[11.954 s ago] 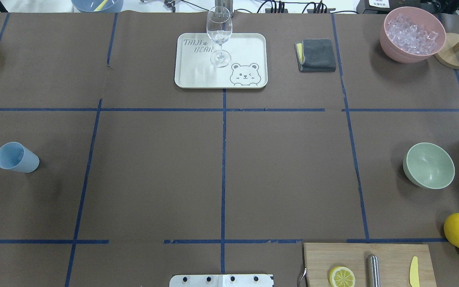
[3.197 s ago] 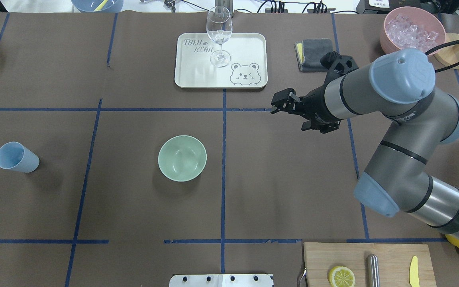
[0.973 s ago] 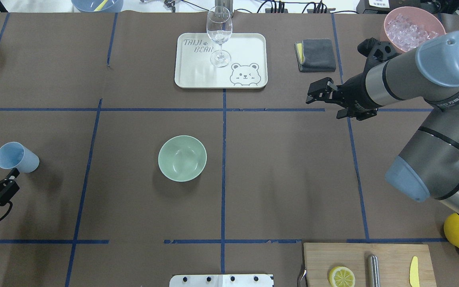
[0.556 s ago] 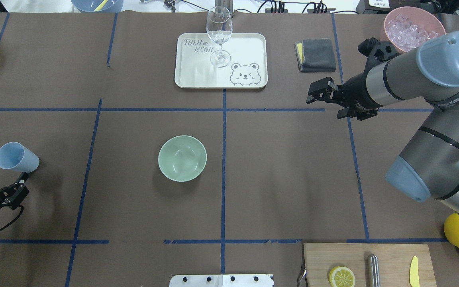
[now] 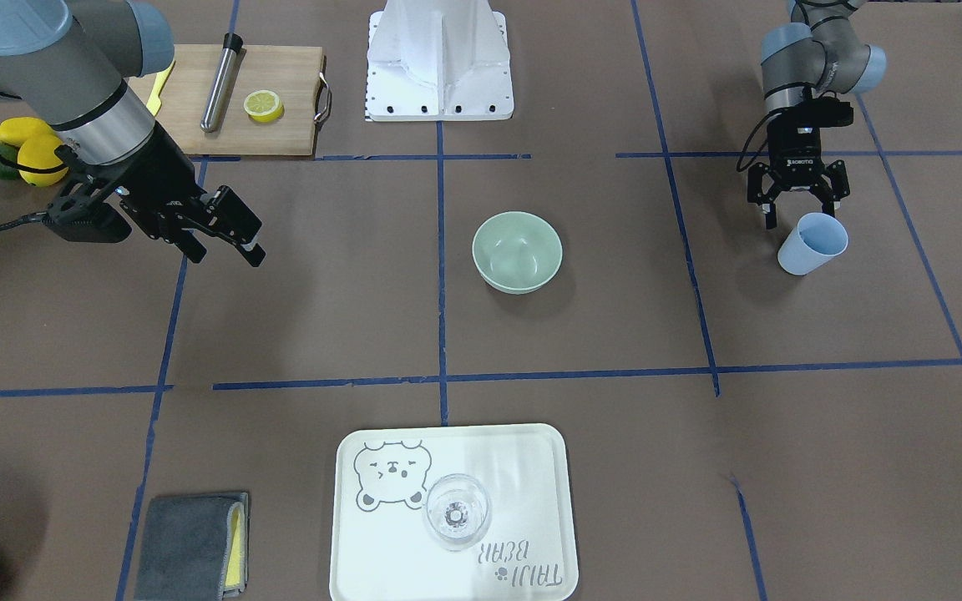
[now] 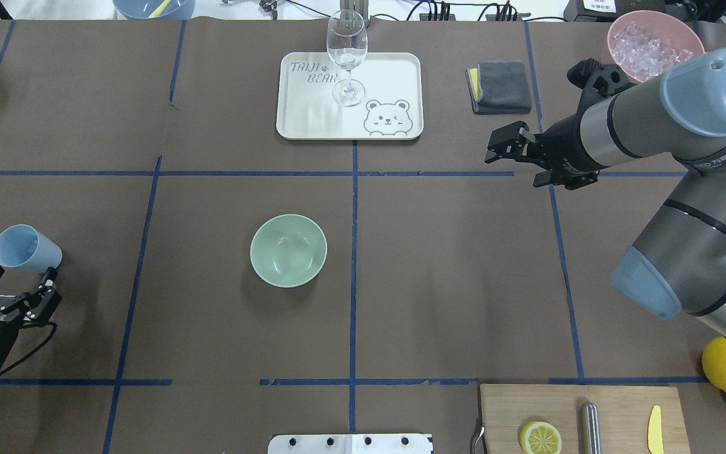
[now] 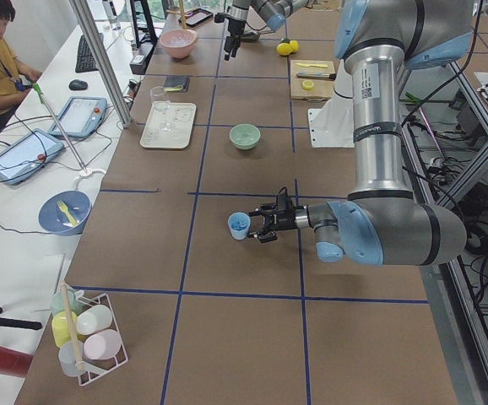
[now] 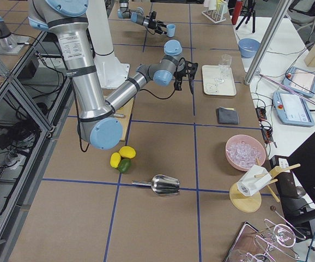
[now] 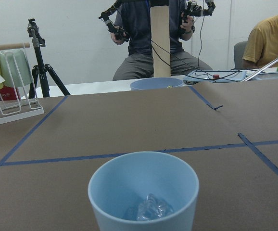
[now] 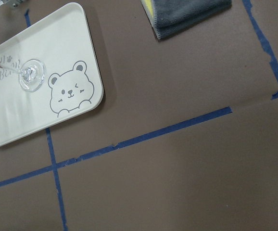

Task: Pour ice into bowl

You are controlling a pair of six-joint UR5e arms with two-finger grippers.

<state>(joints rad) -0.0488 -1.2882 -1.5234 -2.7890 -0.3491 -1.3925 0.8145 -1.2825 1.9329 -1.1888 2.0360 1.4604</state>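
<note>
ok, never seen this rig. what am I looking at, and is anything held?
Two robot arms share one taped table. The pictures are one moment from six cameras: one facing the robot, one over its shoulders, one at each table end, one on each wrist. The left gripper is open, right by the blue cup but not gripping it; its wrist camera shows ice in that cup. The right gripper is open and empty, near the grey cloth. The green bowl sits empty mid-table. Also out: a tray with a wine glass, a pink bowl of ice, a cutting board with a lemon half. Nothing is held.
</note>
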